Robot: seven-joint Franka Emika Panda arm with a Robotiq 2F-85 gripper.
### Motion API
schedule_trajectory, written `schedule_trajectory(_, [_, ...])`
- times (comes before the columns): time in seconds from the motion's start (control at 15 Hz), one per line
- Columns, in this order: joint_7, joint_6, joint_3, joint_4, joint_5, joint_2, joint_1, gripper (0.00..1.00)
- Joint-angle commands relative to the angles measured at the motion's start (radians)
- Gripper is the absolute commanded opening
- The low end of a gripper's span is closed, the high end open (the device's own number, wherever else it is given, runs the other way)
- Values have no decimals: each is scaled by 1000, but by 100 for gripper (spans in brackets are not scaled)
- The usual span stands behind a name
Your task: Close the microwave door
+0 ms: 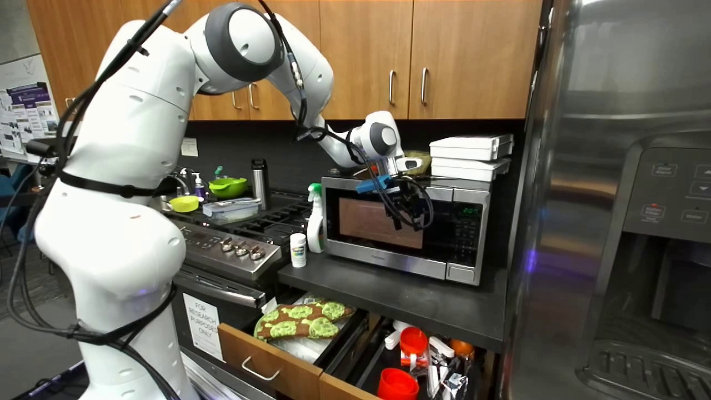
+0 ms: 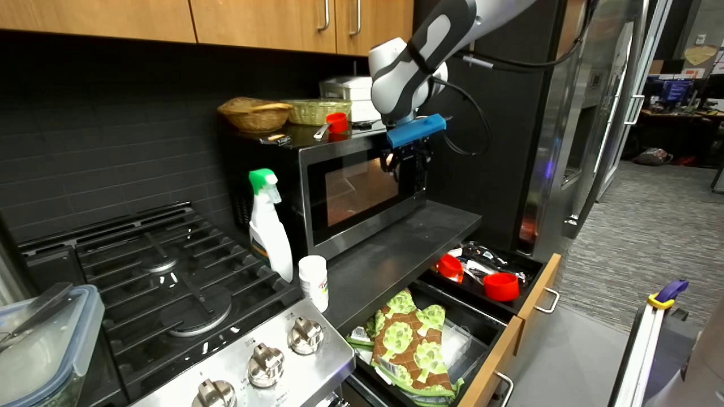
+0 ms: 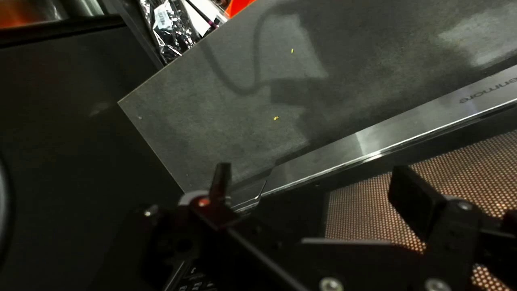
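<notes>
Before microwave door: gripper, jaws apart; spray bottle, white canister nearby; open drawers below

Microwave glows warm, soft shadows on the counter in front of it, fridge near it kinda glary.

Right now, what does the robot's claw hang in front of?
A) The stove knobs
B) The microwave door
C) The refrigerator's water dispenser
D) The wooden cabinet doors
B: the wrist view shows the microwave door behind the gripper, and both exterior views agree.
</notes>
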State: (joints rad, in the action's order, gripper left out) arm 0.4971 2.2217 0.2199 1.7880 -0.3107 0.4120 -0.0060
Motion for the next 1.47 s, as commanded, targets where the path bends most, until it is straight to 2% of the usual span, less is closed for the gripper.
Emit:
schedule_trajectory(0.0, [9, 22, -11, -41, 23, 9, -3, 100])
schedule_trajectory(0.33, [-18, -45, -19, -14, 45, -32, -7, 100])
schedule_trajectory(0.87, [-48, -143, -39, 51, 143, -123, -19, 100])
schedule_trajectory(1.4, [-35, -209, -41, 182, 163, -220, -35, 100])
